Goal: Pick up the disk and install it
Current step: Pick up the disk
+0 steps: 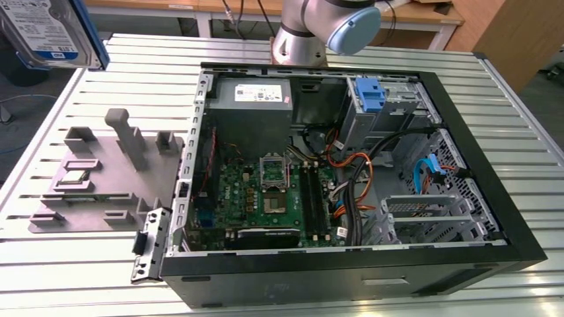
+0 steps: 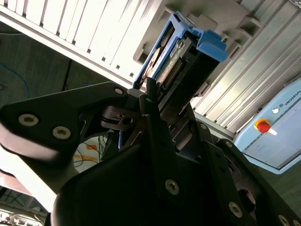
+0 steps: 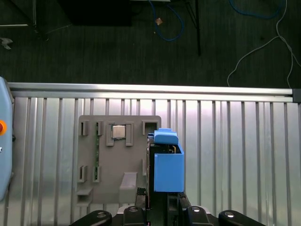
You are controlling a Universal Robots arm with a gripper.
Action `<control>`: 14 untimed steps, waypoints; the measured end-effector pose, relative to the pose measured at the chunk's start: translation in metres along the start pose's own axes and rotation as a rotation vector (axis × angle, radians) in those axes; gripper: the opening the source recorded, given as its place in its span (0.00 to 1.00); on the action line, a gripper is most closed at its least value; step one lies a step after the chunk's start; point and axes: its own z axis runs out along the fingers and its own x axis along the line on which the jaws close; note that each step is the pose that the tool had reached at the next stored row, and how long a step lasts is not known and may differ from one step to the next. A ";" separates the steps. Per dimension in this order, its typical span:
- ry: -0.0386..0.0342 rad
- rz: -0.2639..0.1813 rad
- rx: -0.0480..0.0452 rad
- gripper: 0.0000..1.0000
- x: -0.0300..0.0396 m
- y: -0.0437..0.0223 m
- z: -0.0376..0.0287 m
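- Disk (image 1: 49, 30): flat silver rectangular hard drive, blue-and-white label, blue plastic side rails. Hangs high over ribbed aluminium table (image 1: 53, 264) at exterior view's upper left, well apart from open black computer case (image 1: 493, 165).
- Black gripper (image 2: 164, 106): jaws drawn in tight on disk's near end, rest of disk projecting beyond fingers.
- Grip at one end probably leaves rails free to slide into bay.
- First wrist view: disk above grey slotted fixture plate (image 3: 117, 160), clear of it.
- Pick-up looks done; install not.

Hand (image 2: 169, 102) aloft, pointing down, fingers (image 2: 153, 109) clamped (on disk (image 2: 178, 52)).
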 end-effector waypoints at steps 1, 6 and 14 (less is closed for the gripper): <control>0.0000 0.000 0.0000 0.35 0.0000 0.0000 -0.0006; -0.0001 0.000 0.0001 0.35 -0.0001 0.0001 -0.0026; 0.0000 0.000 0.0001 0.35 -0.0001 -0.0018 -0.0029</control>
